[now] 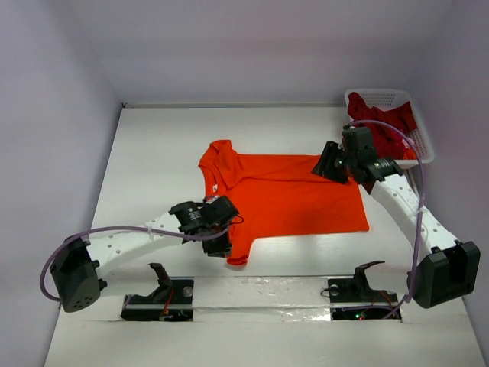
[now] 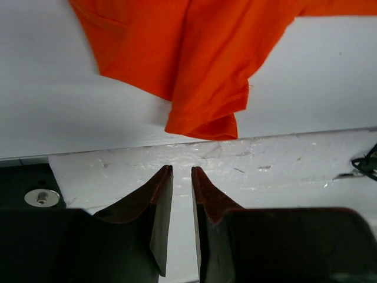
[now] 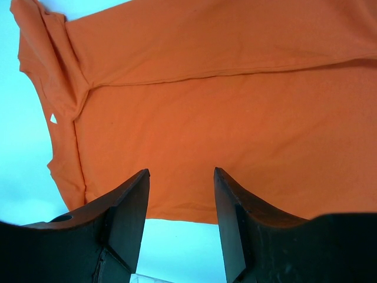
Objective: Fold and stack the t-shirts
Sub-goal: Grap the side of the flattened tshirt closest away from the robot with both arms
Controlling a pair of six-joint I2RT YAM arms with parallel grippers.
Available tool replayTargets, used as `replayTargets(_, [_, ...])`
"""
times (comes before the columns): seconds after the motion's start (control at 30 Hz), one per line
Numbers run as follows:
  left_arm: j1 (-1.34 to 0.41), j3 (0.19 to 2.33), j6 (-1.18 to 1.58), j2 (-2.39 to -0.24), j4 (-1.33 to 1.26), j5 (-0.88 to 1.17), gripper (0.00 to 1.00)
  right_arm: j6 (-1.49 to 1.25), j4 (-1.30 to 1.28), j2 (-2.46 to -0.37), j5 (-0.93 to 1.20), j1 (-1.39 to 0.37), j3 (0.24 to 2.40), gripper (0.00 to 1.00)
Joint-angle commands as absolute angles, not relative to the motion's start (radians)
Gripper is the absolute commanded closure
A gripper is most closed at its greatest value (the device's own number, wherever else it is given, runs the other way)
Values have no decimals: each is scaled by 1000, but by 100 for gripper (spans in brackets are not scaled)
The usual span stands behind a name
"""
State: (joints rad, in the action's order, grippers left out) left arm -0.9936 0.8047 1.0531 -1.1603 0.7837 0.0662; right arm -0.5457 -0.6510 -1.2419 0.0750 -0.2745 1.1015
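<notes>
A bright orange t-shirt point(image 1: 294, 195) lies spread flat on the white table, collar to the left. Its near-left sleeve point(image 2: 206, 112) is bunched towards the table's front edge. My left gripper point(image 1: 220, 246) hovers by that sleeve. In the left wrist view its jaws point(image 2: 181, 171) stand a narrow gap apart with only table showing between them, short of the sleeve. My right gripper point(image 1: 325, 164) hangs over the shirt's far right edge. It is open point(image 3: 181, 171) above the orange cloth point(image 3: 224, 118), holding nothing. Darker red t-shirts point(image 1: 380, 116) lie heaped in the basket.
A white lattice basket point(image 1: 382, 95) stands at the back right corner. A rough taped strip point(image 2: 265, 165) runs along the table's front edge, with the arm bases and two black mounts point(image 1: 160, 287) to either side of it. Purple walls close in three sides.
</notes>
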Motion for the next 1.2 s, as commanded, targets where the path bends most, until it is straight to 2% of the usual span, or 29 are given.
replayTargets(0.0, [-996,818,1112,-1131,856,-63,83,-541,-632,-1226,71,-268,1106,47])
replayTargets(0.83, [-1034,755,1069,-1292,698,-15,82,-531,-643,-1244,66,-268,1135,47])
replayTargets(1.17, [-1034,719,1065,-1282,652,-11,76,-532,-646,-1250,67,-268,1143,47])
